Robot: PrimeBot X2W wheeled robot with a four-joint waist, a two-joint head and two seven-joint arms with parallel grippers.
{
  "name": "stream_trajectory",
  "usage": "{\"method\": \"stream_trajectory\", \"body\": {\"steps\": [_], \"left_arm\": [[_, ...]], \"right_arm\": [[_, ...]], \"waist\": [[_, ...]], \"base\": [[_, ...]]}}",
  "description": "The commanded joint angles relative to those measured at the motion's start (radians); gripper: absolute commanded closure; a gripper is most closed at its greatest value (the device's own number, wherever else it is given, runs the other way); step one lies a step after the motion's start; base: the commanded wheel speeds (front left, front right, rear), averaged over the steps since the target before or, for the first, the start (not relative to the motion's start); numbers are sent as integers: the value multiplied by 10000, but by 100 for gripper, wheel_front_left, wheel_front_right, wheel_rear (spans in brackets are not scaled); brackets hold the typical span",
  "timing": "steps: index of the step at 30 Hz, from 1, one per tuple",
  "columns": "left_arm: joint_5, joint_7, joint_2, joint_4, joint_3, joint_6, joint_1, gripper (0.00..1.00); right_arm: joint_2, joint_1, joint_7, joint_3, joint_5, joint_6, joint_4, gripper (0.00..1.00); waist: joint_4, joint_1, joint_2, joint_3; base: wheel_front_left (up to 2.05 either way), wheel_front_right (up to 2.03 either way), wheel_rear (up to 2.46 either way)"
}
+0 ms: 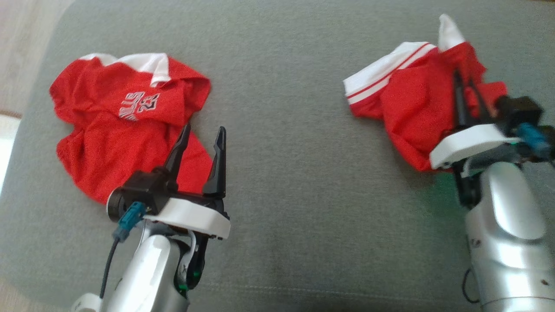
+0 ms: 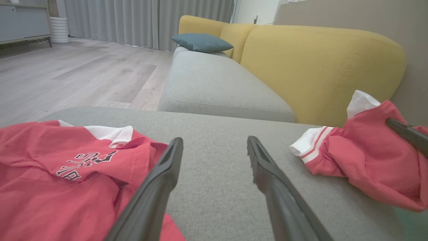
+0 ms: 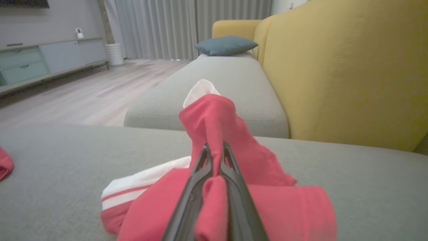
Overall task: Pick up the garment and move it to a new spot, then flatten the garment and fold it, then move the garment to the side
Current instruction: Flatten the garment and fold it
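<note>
A crumpled red garment [image 1: 412,99] with a white striped band lies at the right of the grey cushion [image 1: 295,143]. My right gripper [image 1: 463,80] is shut on a raised fold of it; in the right wrist view red cloth [image 3: 214,117] is pinched between the closed fingertips [image 3: 204,157] and peaks above them. The same garment [image 2: 361,160] and a right finger [image 2: 408,134] appear in the left wrist view. My left gripper [image 1: 204,128] hovers open and holds nothing at the edge of a red jersey [image 1: 117,130] with a white collar and printed lettering at the left.
The cushion belongs to a sofa with a yellow backrest [image 3: 341,67] behind and to the right. A teal pillow [image 2: 201,42] lies on the farther seat. Wooden floor [image 2: 77,73] lies past the cushion's left edge, with a low cabinet [image 3: 40,60] and curtains beyond.
</note>
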Motion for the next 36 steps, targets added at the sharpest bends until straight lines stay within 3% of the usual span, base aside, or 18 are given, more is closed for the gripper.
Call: {"method": "stream_trajectory", "body": {"steps": [1, 13, 14, 15, 23, 36], "left_arm": [[25, -53, 34, -316, 404, 39, -103, 0], [20, -53, 34, -330, 384, 23, 91, 0], [25, -53, 34, -320, 389, 20, 101, 0], [30, -53, 34, -312, 401, 19, 114, 0], [32, -53, 34, -247, 497, -12, 191, 0], [-44, -53, 34, -332, 539, -20, 472, 0]], "right_arm": [[-20, -179, -59, -3, 73, 75, -504, 100], [-20, 1287, 928, -3405, -227, 75, -2109, 100], [-20, 1316, 978, -3644, -264, 75, -2109, 77], [-20, 1340, 1035, -3835, -326, 75, -2095, 0], [-20, 1483, 649, -3318, -158, 75, -2215, 0], [-20, 3887, -324, 224, 1984, 75, -3593, 0]], "waist": [[-268, 0, 0, -201], [-1165, 0, 0, -521], [-1210, 0, 0, -535], [-1251, 0, 0, -553], [-1439, 0, 0, -778], [-1534, 0, 0, -1241]], "base": [[0, 0, 0], [0, 0, 0], [0, 0, 0], [0, 0, 0], [0, 0, 0], [0, 0, 0]]}}
